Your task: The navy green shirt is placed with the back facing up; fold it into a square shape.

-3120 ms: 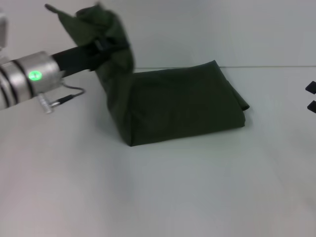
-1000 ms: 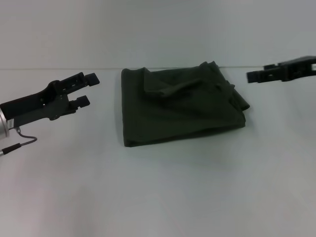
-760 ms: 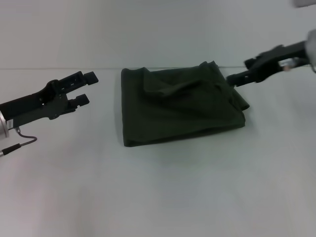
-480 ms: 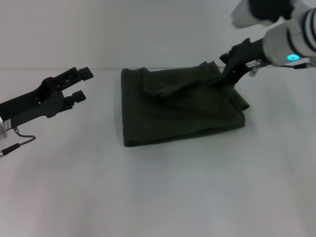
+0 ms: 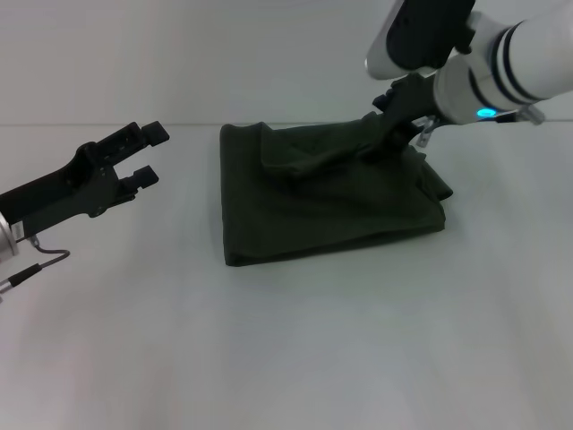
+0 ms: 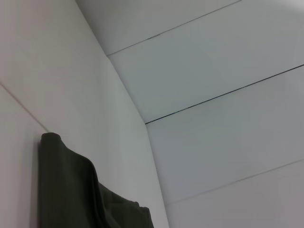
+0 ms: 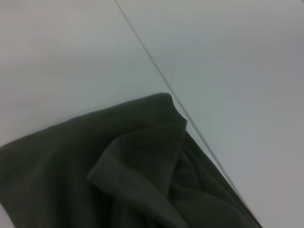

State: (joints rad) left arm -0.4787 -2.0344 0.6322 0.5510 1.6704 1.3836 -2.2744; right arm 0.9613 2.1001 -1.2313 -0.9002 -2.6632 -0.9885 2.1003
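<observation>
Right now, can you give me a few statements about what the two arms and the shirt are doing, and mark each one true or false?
1. The navy green shirt lies folded on the white table. True.
2. The left gripper is clamped on the shirt's edge. False: it hovers open off to the shirt's left, touching nothing.
3. The right gripper is down at the shirt's far right corner. True; whether its fingers are open or shut cannot be told.
4. The shirt's top layer is perfectly smooth. False: a rumpled fold sits along its far edge.
5. Pale lettering shows on the shirt. False: only plain dark fabric is visible.
</observation>
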